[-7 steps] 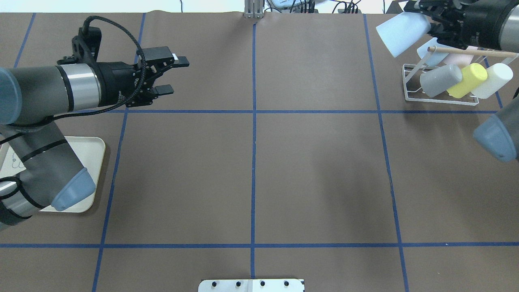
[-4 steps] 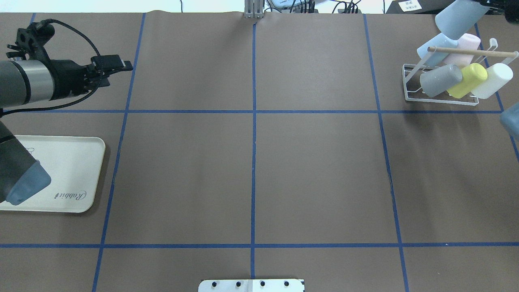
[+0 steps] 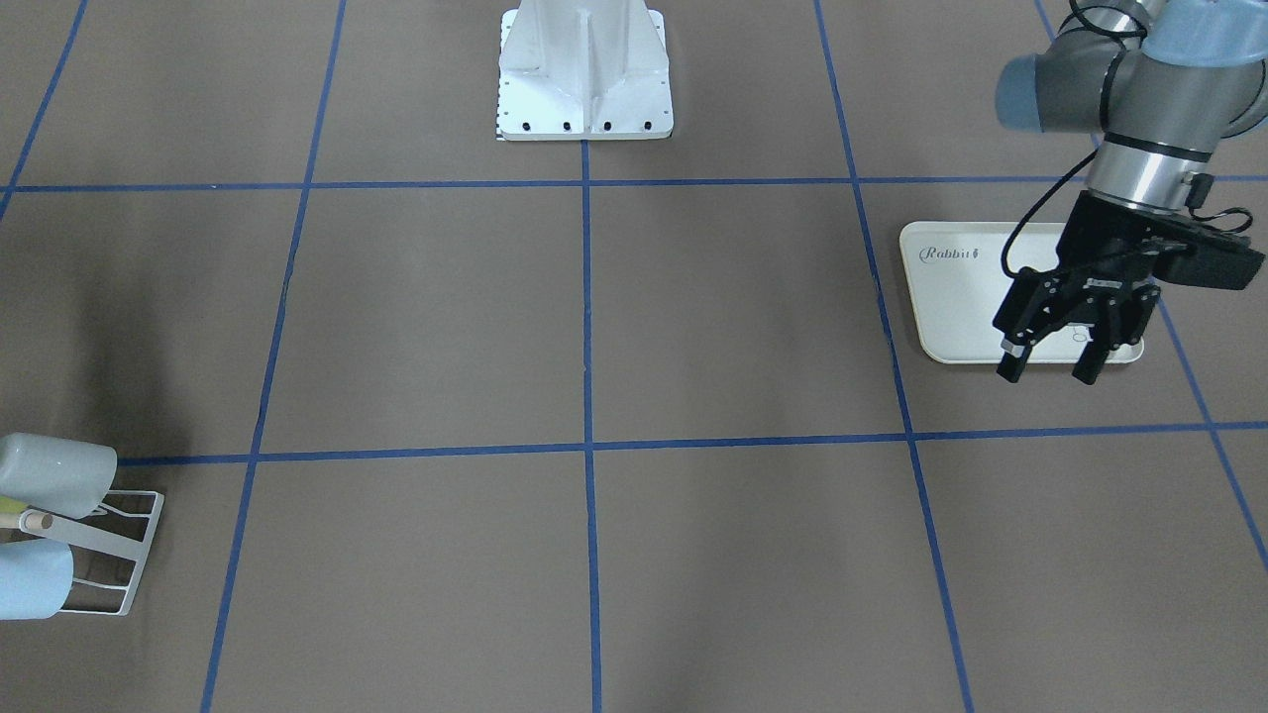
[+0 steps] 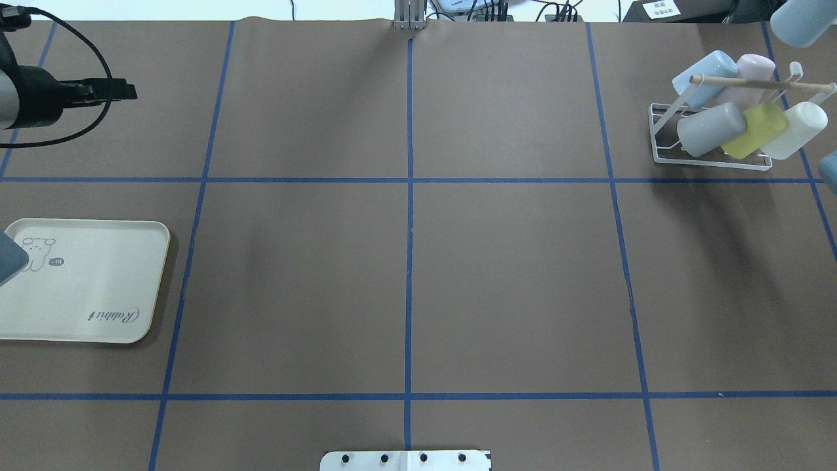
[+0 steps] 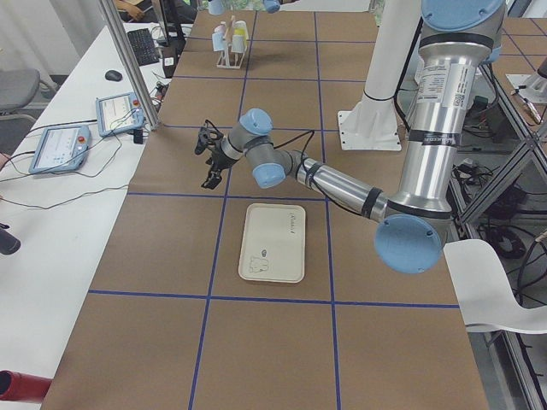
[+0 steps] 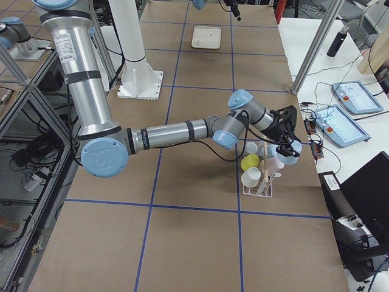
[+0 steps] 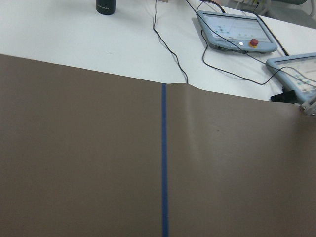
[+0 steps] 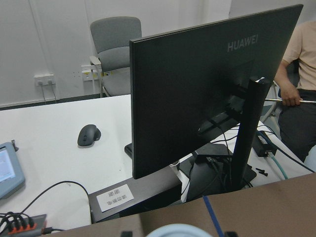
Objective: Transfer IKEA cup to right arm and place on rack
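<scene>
Right gripper (image 8: 177,232) clamped on the pale blue cup (image 4: 801,19), up over the bench's far right corner just beyond the rack (image 4: 660,140), left gripper (image 3: 1050,368) spread empty (off at the left edge), and the danger: that rack's crowded, so a skewed approach could clip the dowel (image 4: 752,82) or racked cups (image 4: 709,129).

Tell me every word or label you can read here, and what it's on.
"Rabbit": on the tray.
"HUAWEI": on the monitor, on its back.
Paper label under the monitor: too blurred to read.
Sticker on the left arm: too small to read.
</scene>
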`<action>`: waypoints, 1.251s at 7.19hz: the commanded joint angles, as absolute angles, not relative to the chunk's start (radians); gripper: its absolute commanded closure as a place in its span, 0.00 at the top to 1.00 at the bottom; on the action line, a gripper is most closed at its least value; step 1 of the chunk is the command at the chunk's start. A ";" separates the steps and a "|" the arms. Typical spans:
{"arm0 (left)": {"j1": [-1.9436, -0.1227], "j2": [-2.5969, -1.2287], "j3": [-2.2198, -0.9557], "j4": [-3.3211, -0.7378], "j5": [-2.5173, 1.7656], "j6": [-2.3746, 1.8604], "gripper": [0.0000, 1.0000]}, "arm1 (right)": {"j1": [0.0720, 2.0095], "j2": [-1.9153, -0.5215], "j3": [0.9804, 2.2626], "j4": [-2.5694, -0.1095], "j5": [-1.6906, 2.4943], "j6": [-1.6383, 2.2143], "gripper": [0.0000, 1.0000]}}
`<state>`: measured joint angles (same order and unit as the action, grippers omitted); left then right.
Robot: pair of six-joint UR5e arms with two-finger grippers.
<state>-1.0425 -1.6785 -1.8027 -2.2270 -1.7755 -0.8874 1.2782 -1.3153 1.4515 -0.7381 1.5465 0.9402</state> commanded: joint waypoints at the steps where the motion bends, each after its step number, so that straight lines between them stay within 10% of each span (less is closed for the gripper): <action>1: -1.071 -1.654 -1.805 -2.186 -1.776 -0.767 1.00 | 1.281 -1.310 1.378 -0.704 1.519 0.943 0.00; 9: -1.071 -1.651 -1.816 -2.184 -1.776 -0.770 1.00 | 1.221 -1.399 1.362 -0.614 1.520 0.989 0.00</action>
<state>-1.0708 -1.6493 -1.8162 -2.1844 -1.7763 -0.7677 1.2247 -1.3866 1.3677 -0.6342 1.5206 0.9879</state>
